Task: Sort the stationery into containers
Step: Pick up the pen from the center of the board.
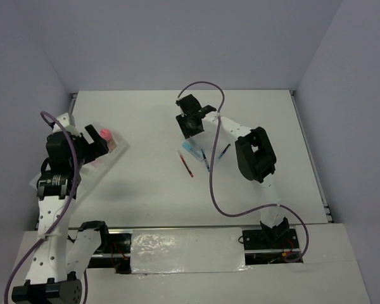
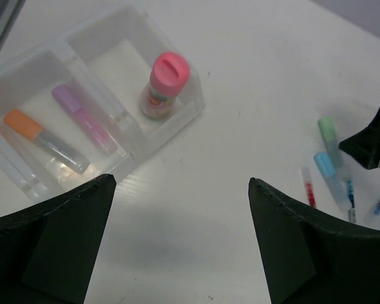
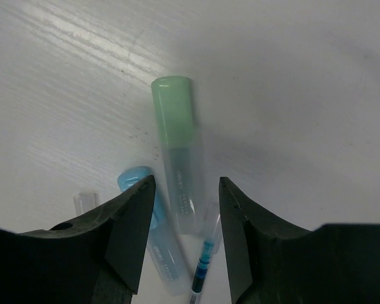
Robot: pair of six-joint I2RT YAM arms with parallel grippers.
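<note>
The clear three-compartment tray point(image 2: 107, 39) holds an orange marker point(image 2: 43, 139), a pink marker point(image 2: 85, 119) and the pink-capped tan stick point(image 2: 166, 85), which stands upright in its end compartment. My left gripper point(image 2: 180, 190) is open and empty above the table beside the tray point(image 1: 117, 147). My right gripper point(image 3: 187, 182) is open, its jaws low on either side of the green marker point(image 3: 177, 152). The blue marker point(image 3: 155, 244) and a dark blue pen point(image 3: 202, 266) lie beside it. A red pen point(image 1: 186, 164) and a second blue pen point(image 1: 224, 151) lie nearby.
The table's left edge runs close behind the tray. The right arm's black elbow point(image 1: 256, 154) hangs over the table right of the pens. A purple cable point(image 1: 210, 183) loops down from the right arm towards its base.
</note>
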